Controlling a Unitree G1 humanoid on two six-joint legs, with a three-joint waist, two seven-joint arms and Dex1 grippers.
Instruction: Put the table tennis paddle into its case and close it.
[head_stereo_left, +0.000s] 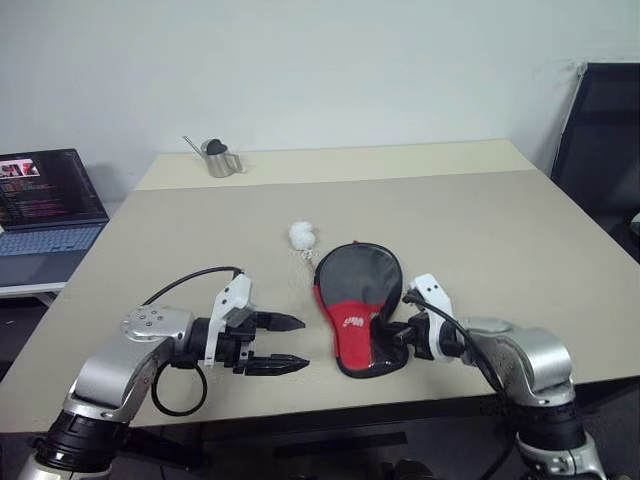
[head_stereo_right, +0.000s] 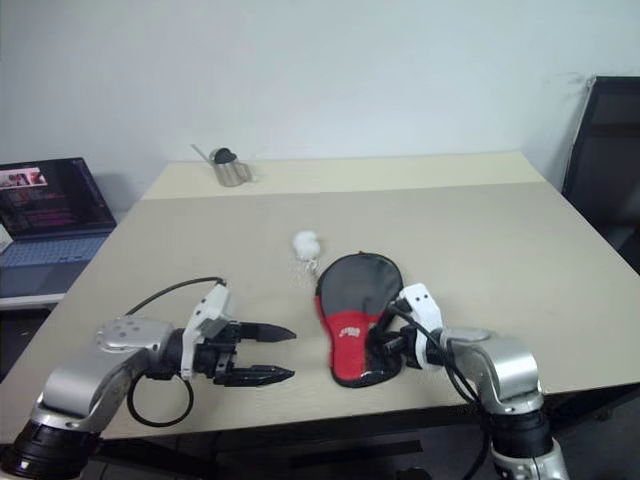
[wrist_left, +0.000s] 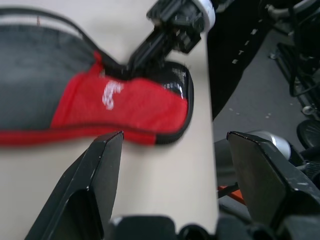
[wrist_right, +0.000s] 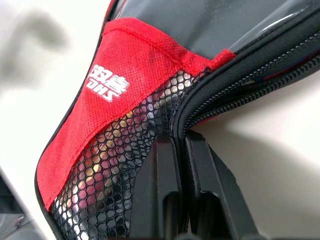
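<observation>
Low centre on the table (head_stereo_left: 520, 230): case (head_stereo_left: 357, 305) flat, contents hidden; right gripper (head_stereo_left: 392, 334) pinched shut at its zipper rim; left gripper (head_stereo_left: 290, 343) wide apart, empty, left of it.

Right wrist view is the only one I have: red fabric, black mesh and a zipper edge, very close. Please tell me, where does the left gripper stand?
Observer: The left gripper hovers beside the case, apart from it, fingers spread.
Operator: Is my right gripper on the case's wide end?
Observer: No, the right gripper is shut at the narrow red end, near the table front edge.
Operator: Anything else near the case?
Observer: A small white ball lies just beyond its rounded end.
</observation>
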